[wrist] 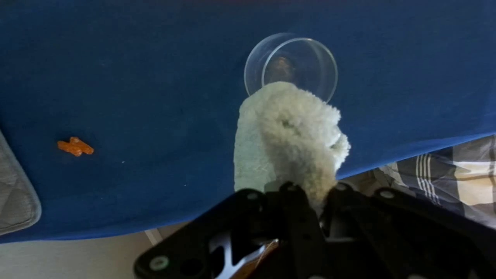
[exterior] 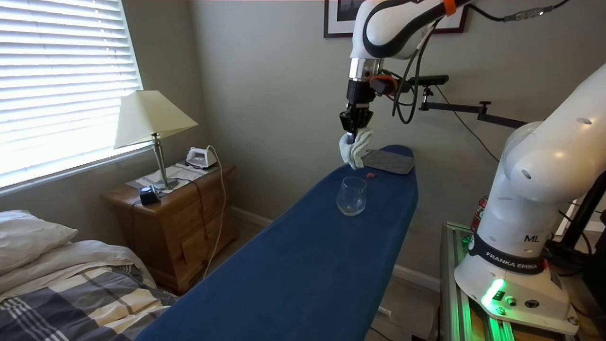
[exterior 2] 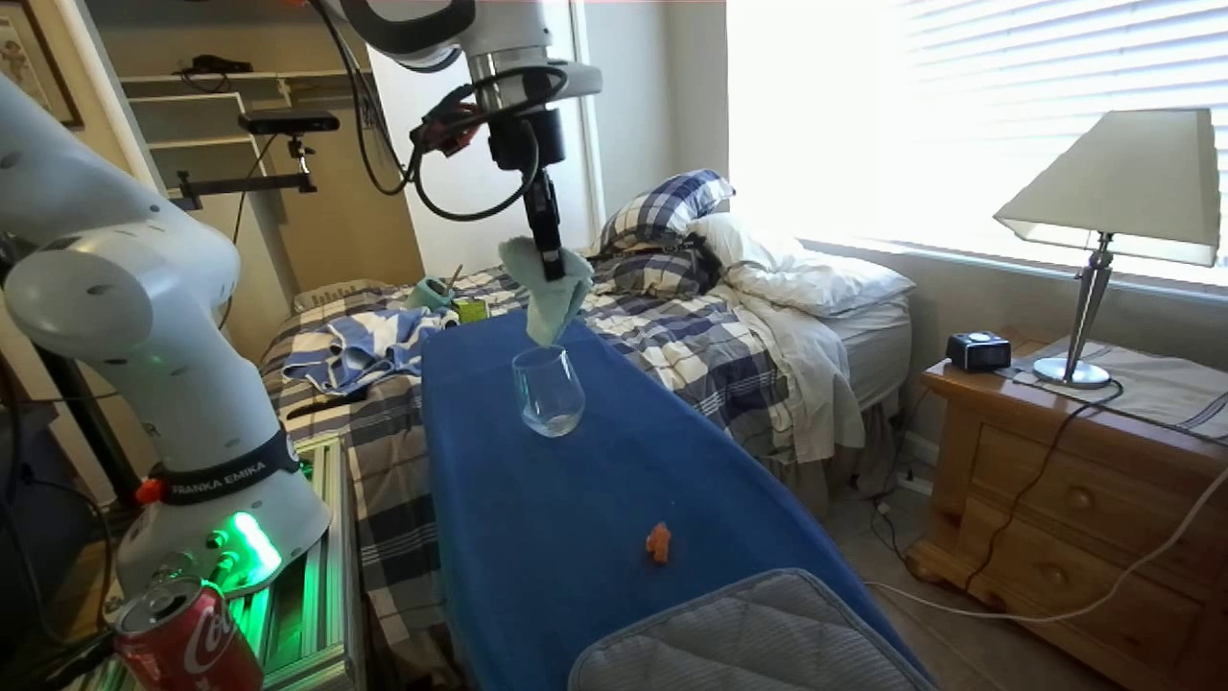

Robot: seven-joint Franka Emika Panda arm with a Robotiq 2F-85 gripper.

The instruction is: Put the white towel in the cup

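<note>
Grasping one white towel (exterior: 357,150) that dangles below it, the pincer (exterior 2: 551,266) hangs near one upright clear cup (exterior 2: 550,393) and higher than it. An exterior view alone shows one iron (exterior: 201,157), well apart from the pincer; all three views show, lower down, one orange piece (wrist: 75,146) and one grey pad (exterior 2: 748,638).

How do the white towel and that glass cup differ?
The white towel is opaque and fuzzy in places; the cup is clear and smooth. The towel hangs from the gripper, while the cup stands upright on the blue ironing board. The towel is bunched and irregular; the cup is round with an open top. Neither shows a printed pattern.
</note>
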